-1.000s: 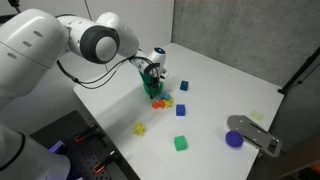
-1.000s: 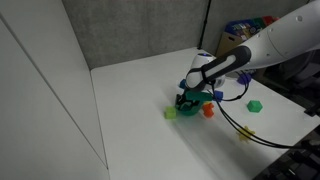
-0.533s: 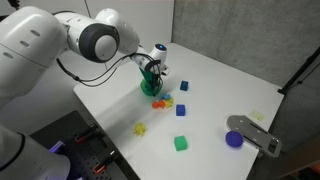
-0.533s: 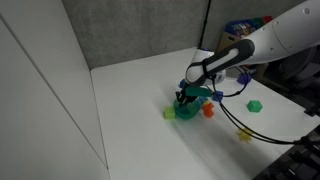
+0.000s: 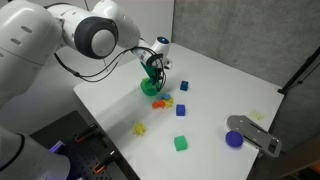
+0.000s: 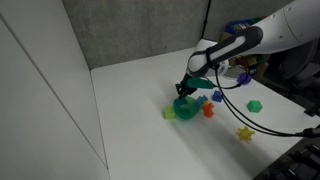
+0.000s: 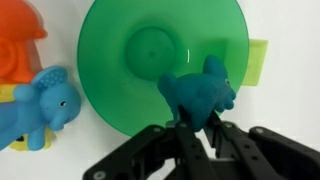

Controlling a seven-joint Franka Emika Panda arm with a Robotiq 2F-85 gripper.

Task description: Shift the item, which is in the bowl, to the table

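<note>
Wrist view: end effector (image 7: 197,125) pinched on the item (image 7: 200,92) — a small teal-blue elephant toy held between both fingers, over the right half of the bowl (image 7: 120,60). In both exterior views the end effector hangs just above the green bowl (image 5: 150,88) on the white tabletop (image 5: 220,95). Light-blue toy (image 7: 40,105) and orange piece (image 7: 18,40) lie just beside the bowl's rim.

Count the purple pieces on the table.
1. The purple round piece lies near the table edge, beside a grey object, far from the bowl. More may hide behind the arm.
</note>
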